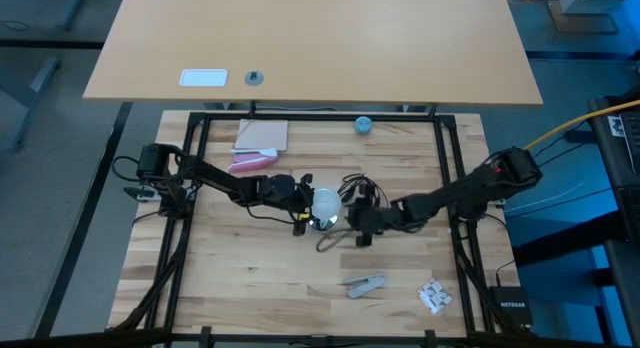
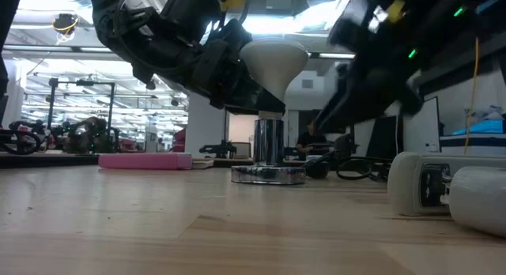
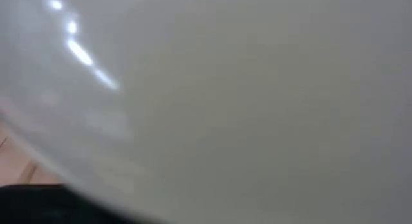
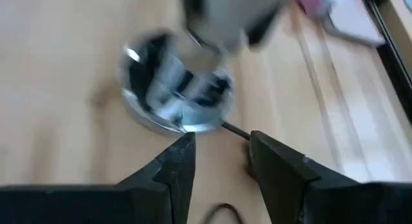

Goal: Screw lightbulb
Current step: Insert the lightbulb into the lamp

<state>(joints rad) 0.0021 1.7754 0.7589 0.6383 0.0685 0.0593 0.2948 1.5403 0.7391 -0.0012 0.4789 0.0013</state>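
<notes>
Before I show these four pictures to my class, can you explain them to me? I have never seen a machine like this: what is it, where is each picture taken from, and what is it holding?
It is a robot with two dark arms at a wooden table, each ending in a two-finger gripper.

One picture looks straight down, one looks level across the tabletop, and two come from cameras on the arms' wrists.

The left gripper holds the lightbulb, white and frosted, over a shiny socket on a round silver base. The bulb is so close that it fills the left wrist picture.

The right gripper is open and empty beside the base, near a thin black cord.

Also on the table: a pink block and a small blue object.
</notes>
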